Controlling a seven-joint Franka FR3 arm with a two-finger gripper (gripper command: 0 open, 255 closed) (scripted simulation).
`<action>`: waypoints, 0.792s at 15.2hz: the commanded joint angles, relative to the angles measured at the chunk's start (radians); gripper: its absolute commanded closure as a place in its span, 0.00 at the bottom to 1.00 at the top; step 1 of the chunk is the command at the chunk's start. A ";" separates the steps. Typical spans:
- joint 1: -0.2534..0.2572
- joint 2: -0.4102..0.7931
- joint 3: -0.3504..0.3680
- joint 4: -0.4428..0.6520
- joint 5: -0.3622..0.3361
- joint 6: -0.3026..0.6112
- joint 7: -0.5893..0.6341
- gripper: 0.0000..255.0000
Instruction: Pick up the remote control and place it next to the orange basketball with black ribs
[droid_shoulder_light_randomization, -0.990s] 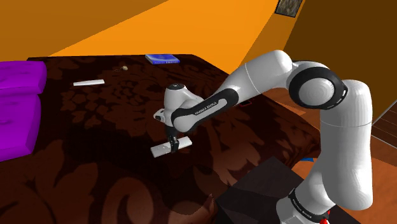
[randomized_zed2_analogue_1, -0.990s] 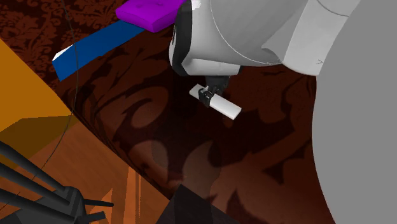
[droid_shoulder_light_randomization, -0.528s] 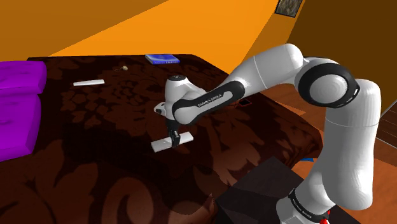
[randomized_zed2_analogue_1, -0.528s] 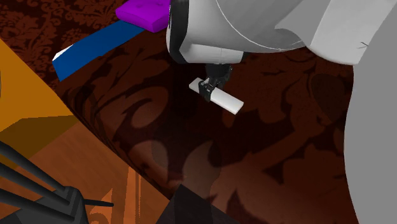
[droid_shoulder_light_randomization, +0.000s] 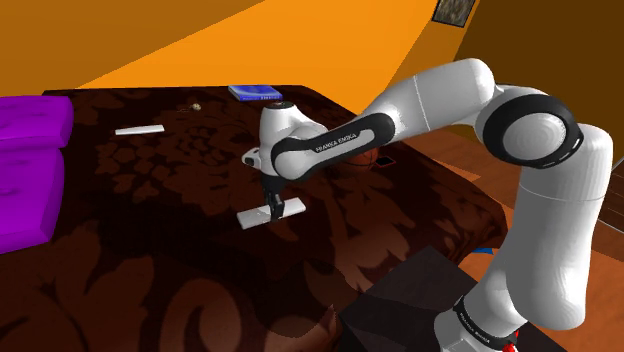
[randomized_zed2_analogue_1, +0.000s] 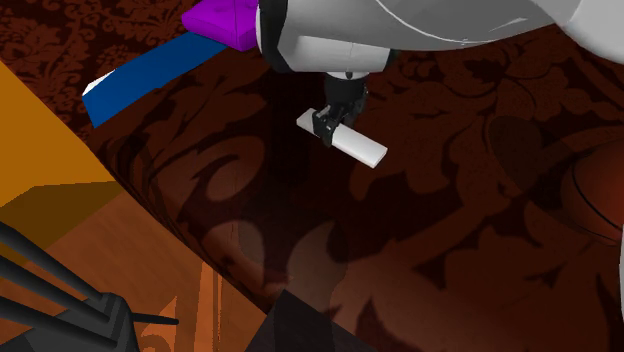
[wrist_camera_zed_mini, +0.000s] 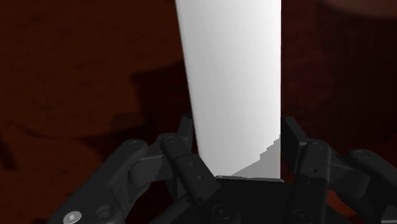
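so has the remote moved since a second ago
Yes. In the shoulder view the white remote, clasped in the pincer, has shifted up the picture, closer to the blue book.

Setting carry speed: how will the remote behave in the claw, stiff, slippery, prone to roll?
Probably stiff: the remote is a straight slab either side of the claw. Flat faces, so unlikely to roll on the bed. Its plain sides look smooth, so it might pivot in a fast swing.
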 joint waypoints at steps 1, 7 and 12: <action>-0.001 -0.015 0.002 0.006 0.003 -0.022 -0.002 1.00; -0.004 -0.053 0.005 0.038 0.012 -0.090 -0.007 1.00; -0.005 -0.079 0.007 0.070 0.018 -0.148 -0.010 1.00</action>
